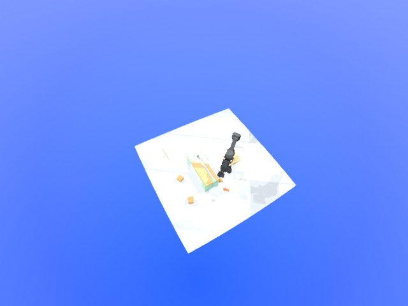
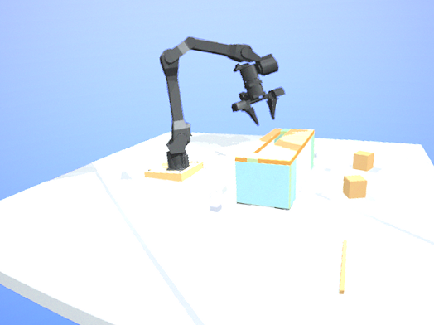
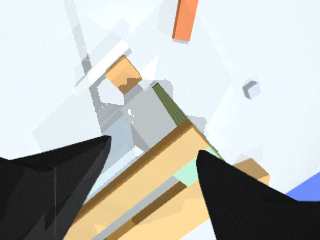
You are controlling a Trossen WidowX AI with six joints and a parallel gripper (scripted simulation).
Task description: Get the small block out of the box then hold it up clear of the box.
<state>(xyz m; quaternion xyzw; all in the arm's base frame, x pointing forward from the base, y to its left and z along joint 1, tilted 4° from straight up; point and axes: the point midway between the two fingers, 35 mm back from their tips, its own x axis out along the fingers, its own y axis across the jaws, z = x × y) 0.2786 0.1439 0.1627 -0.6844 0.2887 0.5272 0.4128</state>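
Below, the small block [image 1: 220, 180] [image 3: 123, 75] lies beyond the open jaws.

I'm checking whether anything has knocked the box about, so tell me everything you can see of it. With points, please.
The box [image 1: 199, 169] [image 2: 265, 184] [image 3: 145, 175] is long and rectangular, with tan-and-orange top strips parted by a lengthwise slot. One end wall looks pale blue, the other greenish; mint patches show on top near the ends. The material can't be told. It stands upright on the table [image 1: 230, 210] [image 2: 106, 245] [image 3: 40, 50], with no visible tilt or damage. Only the table is seen touching it.
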